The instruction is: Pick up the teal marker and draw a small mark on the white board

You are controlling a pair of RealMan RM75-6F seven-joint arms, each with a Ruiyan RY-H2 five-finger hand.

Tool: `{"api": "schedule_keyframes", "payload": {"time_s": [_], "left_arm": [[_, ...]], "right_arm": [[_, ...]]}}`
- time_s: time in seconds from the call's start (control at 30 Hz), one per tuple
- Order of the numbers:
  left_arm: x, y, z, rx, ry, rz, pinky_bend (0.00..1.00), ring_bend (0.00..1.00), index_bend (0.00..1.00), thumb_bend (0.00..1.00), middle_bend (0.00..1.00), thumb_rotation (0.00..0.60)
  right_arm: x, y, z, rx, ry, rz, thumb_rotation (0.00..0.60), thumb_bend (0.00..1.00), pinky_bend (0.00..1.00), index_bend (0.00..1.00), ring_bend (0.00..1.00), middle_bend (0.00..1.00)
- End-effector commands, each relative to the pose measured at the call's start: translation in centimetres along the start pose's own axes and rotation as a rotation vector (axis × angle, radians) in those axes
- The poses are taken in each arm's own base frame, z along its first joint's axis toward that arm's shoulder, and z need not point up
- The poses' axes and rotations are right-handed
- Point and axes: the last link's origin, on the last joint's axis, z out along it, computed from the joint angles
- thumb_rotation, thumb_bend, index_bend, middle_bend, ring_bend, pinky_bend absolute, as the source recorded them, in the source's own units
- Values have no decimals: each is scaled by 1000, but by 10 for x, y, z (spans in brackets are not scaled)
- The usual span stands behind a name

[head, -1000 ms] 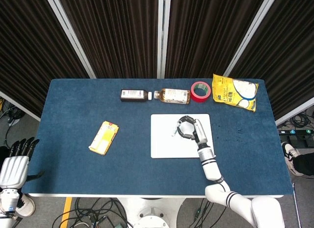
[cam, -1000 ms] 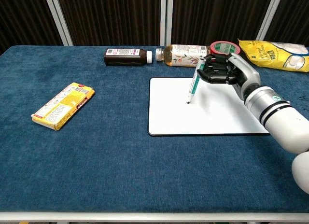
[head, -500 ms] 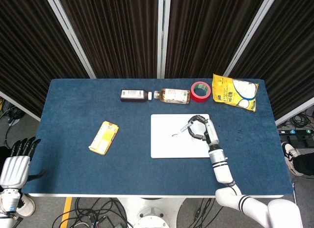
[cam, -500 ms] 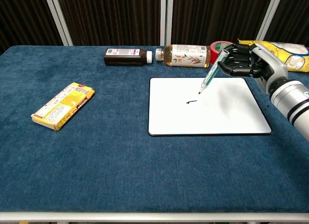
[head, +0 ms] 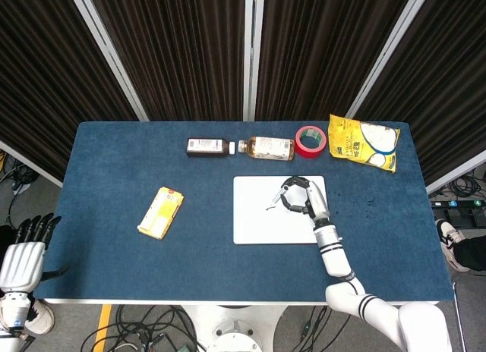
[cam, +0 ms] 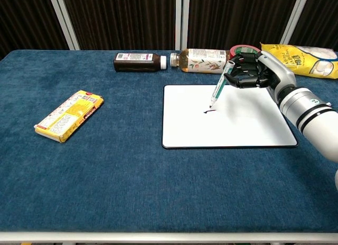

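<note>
The right hand (cam: 252,72) holds the teal marker (cam: 218,89), tip just above the white board (cam: 248,126) near a small mark (cam: 209,111). Next, probably lower the tip onto the board, further left.

Right robot hand (cam: 252,75): fingers curled, pinching a slim teal marker (cam: 219,88), arm reaching from the near right.
Left robot hand (head: 23,253): fingers apart, holding nothing, low at the near left.

My right robot hand (cam: 252,72) has swung the teal marker (cam: 219,88) back left over the white board (cam: 253,123), its tip now beside the short dark mark (cam: 209,111) drawn a second ago.
</note>
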Motion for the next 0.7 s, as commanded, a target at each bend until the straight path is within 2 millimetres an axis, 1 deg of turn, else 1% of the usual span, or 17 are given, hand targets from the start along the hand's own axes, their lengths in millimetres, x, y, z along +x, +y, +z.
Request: {"api": "schedule_keyframes", "payload": {"time_s": [0.03,0.23,0.37,0.43,0.53,0.6,0.7], "left_arm": [[0,0,0,-1,1,1,10,1,105,0,62,600],[0,0,0,2,-2,1,9,1,105,0,62,600],[-1,0,0,4,-4,0,10,1,105,0,62,600],[0,0,-1,5,-3,-1,10,1,105,0,62,600],[0,0,-1,5,-1,1,9,1,105,0,62,600],[-1,1,0,1,-2,1,10,1,105,0,62,600],[0,3,1,-8,2,1,10,1,105,0,62,600]], "right_arm": [[-2,-1,2,3,-7,0,600,628,186,790,356,623],[-5,-1,7,1,-16,-13,600,628,186,790,356,623],[-6,2,4,-1,-37,-22,600,628,186,790,356,624],[-5,3,-1,8,-57,-26,600,628,186,791,359,630],[-5,3,-18,21,-114,-21,600,628,186,796,376,644],[-5,2,-29,25,-152,-17,600,628,186,797,383,650],[0,-4,-40,26,-177,-1,600,628,186,798,387,652]]}}
